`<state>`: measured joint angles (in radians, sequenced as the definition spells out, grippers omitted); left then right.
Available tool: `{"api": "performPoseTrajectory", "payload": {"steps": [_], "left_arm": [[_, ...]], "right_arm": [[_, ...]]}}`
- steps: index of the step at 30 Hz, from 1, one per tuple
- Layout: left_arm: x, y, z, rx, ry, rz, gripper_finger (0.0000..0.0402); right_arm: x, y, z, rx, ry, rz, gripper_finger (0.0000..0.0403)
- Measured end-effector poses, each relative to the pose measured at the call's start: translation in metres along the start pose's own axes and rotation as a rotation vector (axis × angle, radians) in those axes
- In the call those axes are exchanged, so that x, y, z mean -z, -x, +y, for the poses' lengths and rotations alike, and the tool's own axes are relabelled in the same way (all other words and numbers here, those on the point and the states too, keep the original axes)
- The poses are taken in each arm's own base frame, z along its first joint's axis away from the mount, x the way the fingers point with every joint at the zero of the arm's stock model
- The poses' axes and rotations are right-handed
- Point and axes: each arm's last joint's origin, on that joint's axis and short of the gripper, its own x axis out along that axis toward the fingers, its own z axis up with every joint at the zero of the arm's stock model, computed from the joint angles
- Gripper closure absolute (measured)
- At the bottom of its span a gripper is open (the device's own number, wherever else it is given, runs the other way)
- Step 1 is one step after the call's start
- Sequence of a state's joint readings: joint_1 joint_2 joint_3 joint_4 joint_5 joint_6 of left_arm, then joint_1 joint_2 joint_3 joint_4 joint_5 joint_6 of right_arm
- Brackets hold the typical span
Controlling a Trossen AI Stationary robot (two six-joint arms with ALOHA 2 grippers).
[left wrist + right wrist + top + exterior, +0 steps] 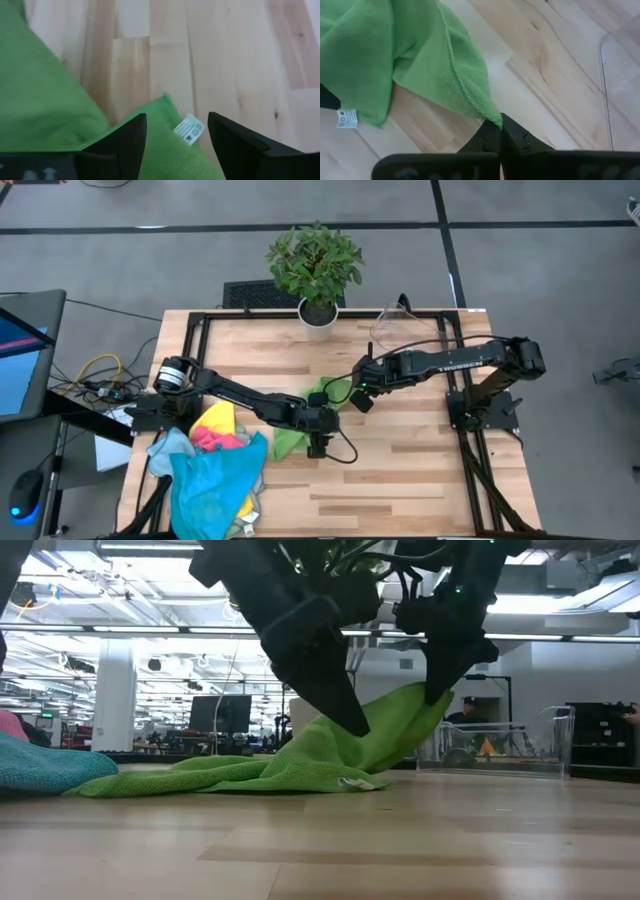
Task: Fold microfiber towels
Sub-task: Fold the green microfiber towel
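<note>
A bright green towel [292, 438] lies crumpled mid-table [420, 460]. The right gripper [501, 126] is clamped on one corner, lifting it off the wood. The left gripper [176, 131] hovers over another part of the towel, by its white label [189, 128], fingers apart, holding nothing. A pile of other towels [215, 470] sits at the table's left edge.

1. Table [400, 480]: light wooden planks, with a black frame along its edges.
2. Plant [315, 265]: leafy, in a white pot [319, 320] at the table's far edge.
3. Bin [500, 745]: clear plastic, on the table near the far right corner.
4. Laptop [20, 350]: left of the table, beside loose cables [95, 375].
</note>
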<state>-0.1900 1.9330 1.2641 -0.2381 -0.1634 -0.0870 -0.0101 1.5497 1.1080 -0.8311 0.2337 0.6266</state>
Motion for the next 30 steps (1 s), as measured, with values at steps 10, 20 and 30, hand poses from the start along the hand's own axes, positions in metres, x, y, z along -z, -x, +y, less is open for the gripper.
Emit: {"api": "performPoseTrajectory", "payload": {"steps": [10, 20, 30], "left_arm": [[0.012, -0.025, -0.003, -0.001, -0.028, 0.021, 0.0182], [0.018, -0.034, 0.002, -0.057, -0.031, 0.056, 0.0186], [0.018, -0.035, -0.001, -0.04, -0.103, 0.047, 0.021]], "right_arm": [[0.001, 0.0, 0.0, 0.004, -0.007, 0.006, 0.0384], [0.002, 0.0, -0.001, 0.015, -0.006, 0.021, 0.0385], [0.002, 0.0, -0.001, 0.015, -0.006, 0.019, 0.0383]]}}
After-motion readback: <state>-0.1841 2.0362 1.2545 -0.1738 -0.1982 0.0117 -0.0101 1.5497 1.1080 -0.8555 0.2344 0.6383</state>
